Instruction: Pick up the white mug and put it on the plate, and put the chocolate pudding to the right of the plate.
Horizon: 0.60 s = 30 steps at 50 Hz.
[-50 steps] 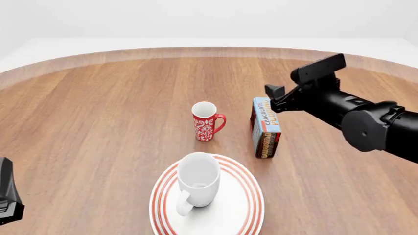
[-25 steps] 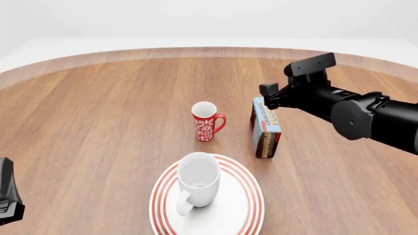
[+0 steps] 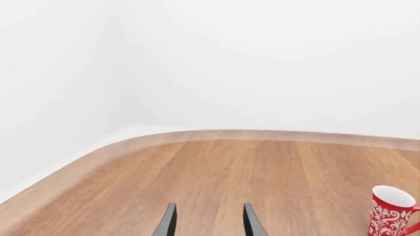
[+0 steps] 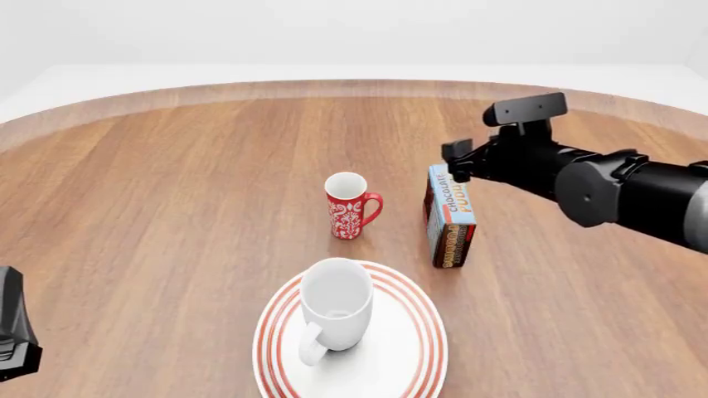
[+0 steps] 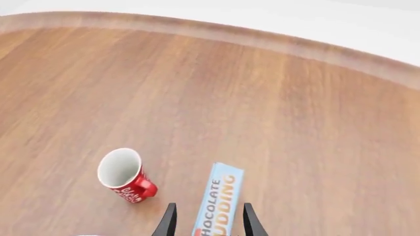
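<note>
White mug [image 4: 335, 308] sits on plate [image 4: 351, 336], step one done. You're on the chocolate pudding [image 4: 450, 217], standing on the bench just beyond the plate's right. Right gripper [image 5: 206, 221] jaws open, straddling it; lower, then close. Left gripper [image 3: 206, 221] open, idle.

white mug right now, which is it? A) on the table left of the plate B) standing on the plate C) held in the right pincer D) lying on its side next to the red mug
B: the white mug stands upright on the plate, and neither pincer holds it.
</note>
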Motion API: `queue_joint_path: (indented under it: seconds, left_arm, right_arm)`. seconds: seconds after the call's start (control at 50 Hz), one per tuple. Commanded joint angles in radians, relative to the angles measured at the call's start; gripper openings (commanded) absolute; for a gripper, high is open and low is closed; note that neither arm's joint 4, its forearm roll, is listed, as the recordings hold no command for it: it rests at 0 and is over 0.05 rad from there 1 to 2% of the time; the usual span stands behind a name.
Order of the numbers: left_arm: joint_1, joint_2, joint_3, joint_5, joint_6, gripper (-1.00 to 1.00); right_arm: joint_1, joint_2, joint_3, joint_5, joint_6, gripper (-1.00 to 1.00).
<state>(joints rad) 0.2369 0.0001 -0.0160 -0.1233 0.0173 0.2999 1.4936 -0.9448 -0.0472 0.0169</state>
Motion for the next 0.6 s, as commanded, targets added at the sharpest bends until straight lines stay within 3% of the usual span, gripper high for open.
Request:
queue_joint_path:
  seconds: [0.02,0.6]
  left_arm:
    - [-0.001,0.000,0.000,0.001,-0.001,1.00]
    - [-0.001,0.000,-0.005,0.009,0.005,1.00]
  right_arm:
    - [-0.018,0.002,0.001,0.002,0.016,1.00]
    - [-0.026,0.062,0.002,-0.020,0.005,1.00]
